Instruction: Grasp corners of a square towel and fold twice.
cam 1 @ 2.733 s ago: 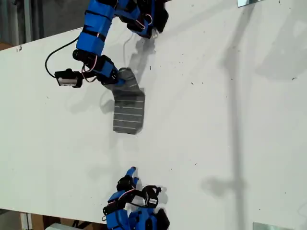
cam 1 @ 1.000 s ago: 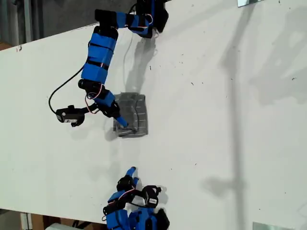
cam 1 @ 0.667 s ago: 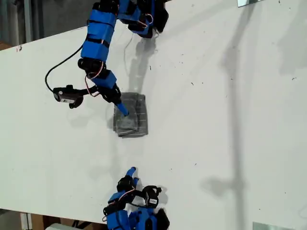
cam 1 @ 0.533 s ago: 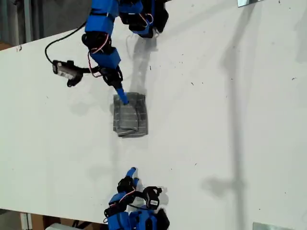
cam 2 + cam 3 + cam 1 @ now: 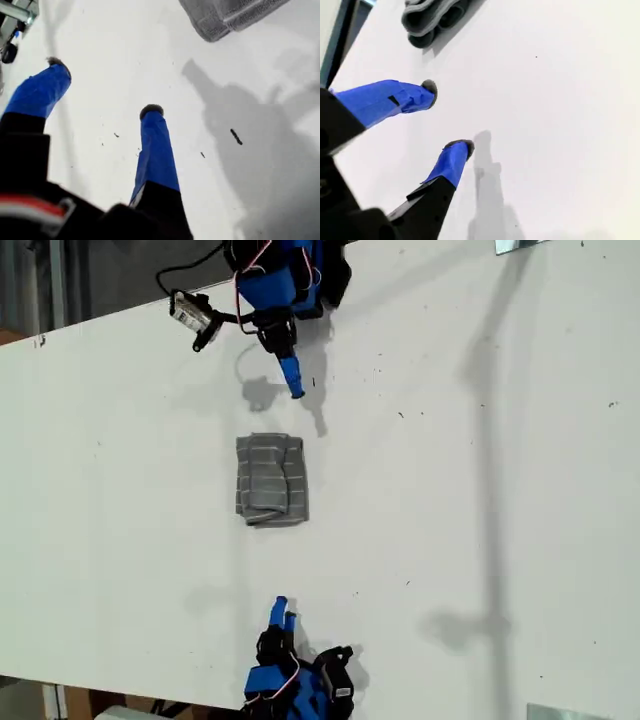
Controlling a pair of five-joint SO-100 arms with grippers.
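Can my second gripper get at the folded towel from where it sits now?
Probably yes. My second gripper has its jaws open and empty, and only bare table lies between it and the towel. Whether the arm stretches that far is unclear.

Both grippers' jaws apart, empty.

The towel (image 5: 271,479), dark gray with thin white stripes, is lying folded into a small, slightly rumpled rectangle, flat on the white surface left of centre in the exterior view, its layered edges showing, with nothing touching it.
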